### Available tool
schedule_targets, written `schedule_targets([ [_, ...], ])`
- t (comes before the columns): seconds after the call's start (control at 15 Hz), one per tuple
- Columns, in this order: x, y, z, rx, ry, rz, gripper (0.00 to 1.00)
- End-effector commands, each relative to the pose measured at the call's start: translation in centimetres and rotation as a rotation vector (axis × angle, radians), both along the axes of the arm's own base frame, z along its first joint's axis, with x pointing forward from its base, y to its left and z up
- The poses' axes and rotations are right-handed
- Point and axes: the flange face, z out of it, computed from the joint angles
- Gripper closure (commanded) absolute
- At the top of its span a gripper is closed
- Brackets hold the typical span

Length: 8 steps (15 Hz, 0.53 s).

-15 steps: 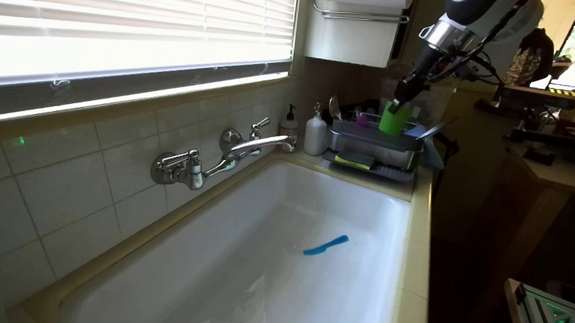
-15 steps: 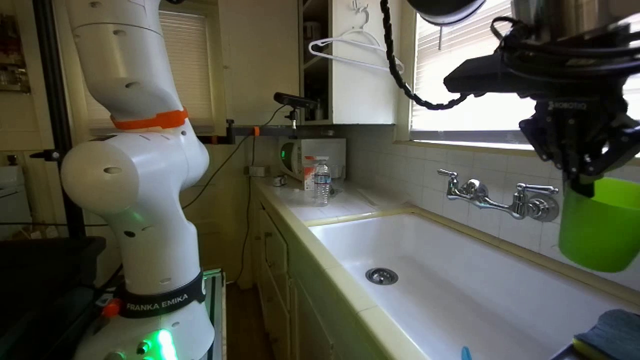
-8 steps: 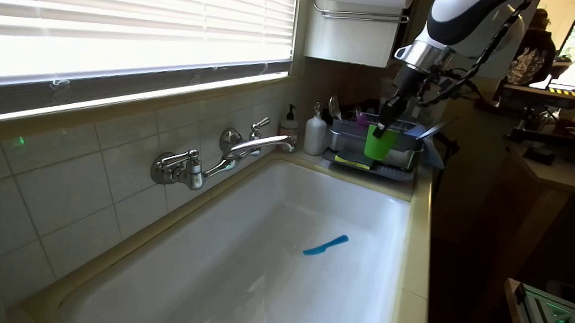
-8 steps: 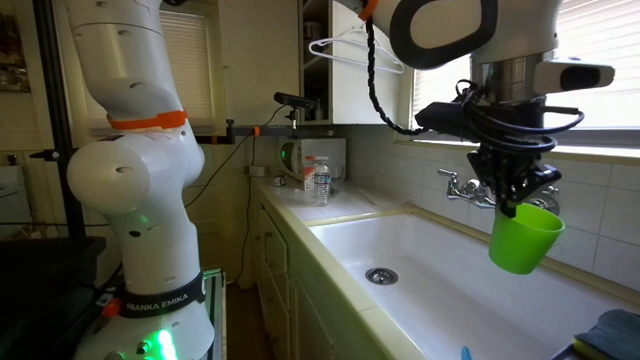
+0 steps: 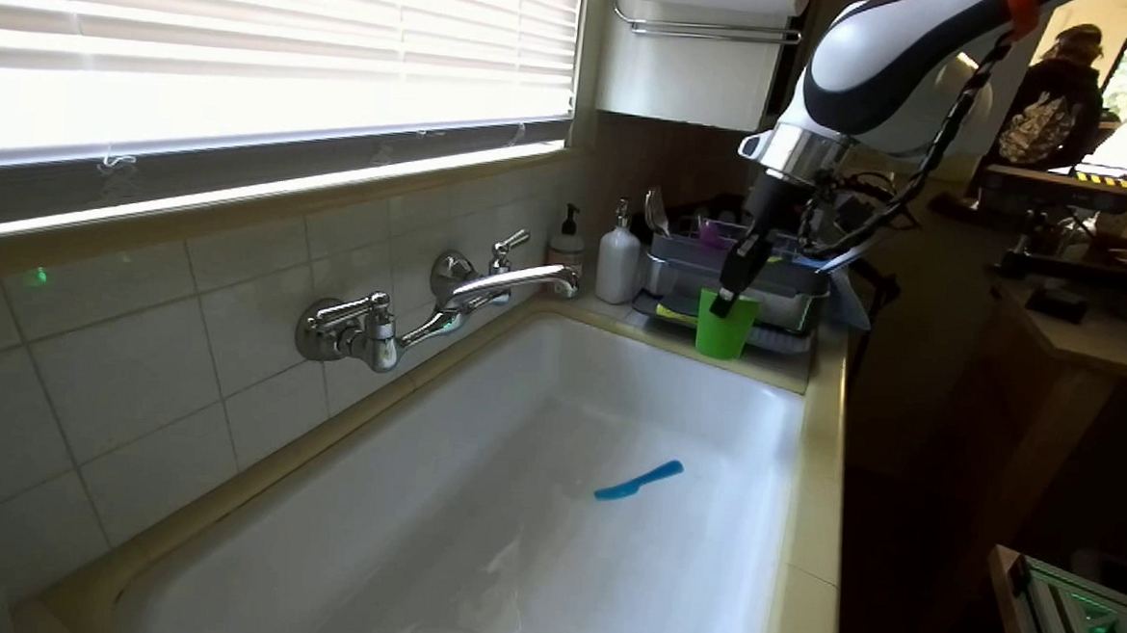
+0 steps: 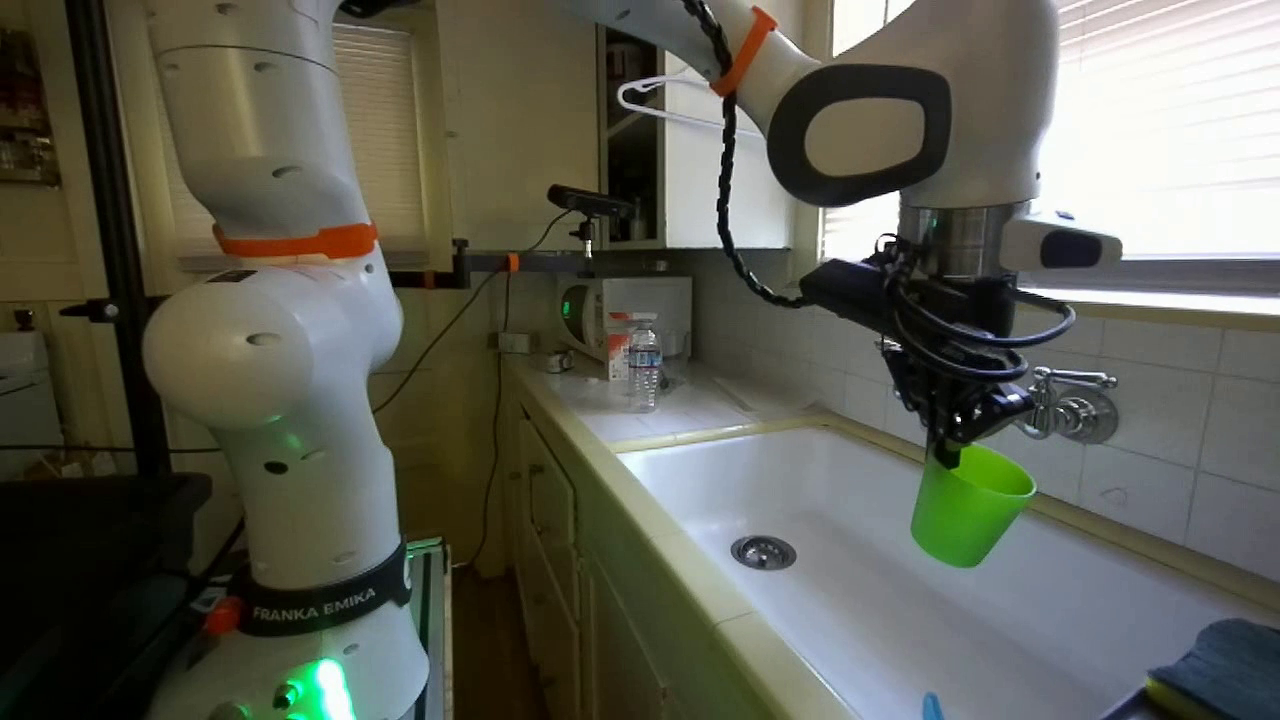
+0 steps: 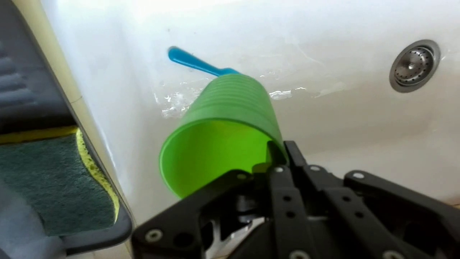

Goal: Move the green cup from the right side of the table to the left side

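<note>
Green cup (image 6: 968, 508) hangs tilted in the air above the sink (image 5: 419, 502), near the end edge beside the dish rack (image 5: 683, 252), its base apart from the sink floor. The hand (image 7: 283, 153) is clamped on its wall at the rim, one finger inside the mouth and one outside. In the wrist view the cup's base hides part of a blue stick (image 7: 196, 62) lying on the sink floor, and a sponge (image 7: 54, 183) lies just outside that same end edge. I judge the grasp done and the carry in hand, at an early stage: the drain (image 6: 763, 552), toward the opposite end edge, is well apart from the cup. If left means the robot's own, that drain end is the likely goal, though no exact spot is marked. The next move calls for a lengthwise run between the front edge and the faucet-side edge, high enough to pass over the blue stick and well off the faucet (image 5: 517, 277). Then the cup wants lowering and straightening, so its base meets the floor flat before the fingers part. Pinched at one side only, it could twist if hurried.
</note>
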Motion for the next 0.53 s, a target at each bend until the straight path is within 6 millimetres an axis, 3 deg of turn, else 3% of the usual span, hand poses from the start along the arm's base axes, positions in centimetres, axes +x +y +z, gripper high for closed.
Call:
schedule_targets([
  [0.0, 0.11, 0.07, -0.17, 0.000, 0.002, -0.002, 0.95],
  [0.33, 0.16, 0.06, -0.34, 0.002, 0.002, -0.004, 0.95],
  [0.4, 0.16, 0.06, -0.33, 0.002, 0.002, -0.004, 0.99],
  [0.47, 0.50, 0.17, -1.07, 0.009, 0.002, -0.012, 0.99],
])
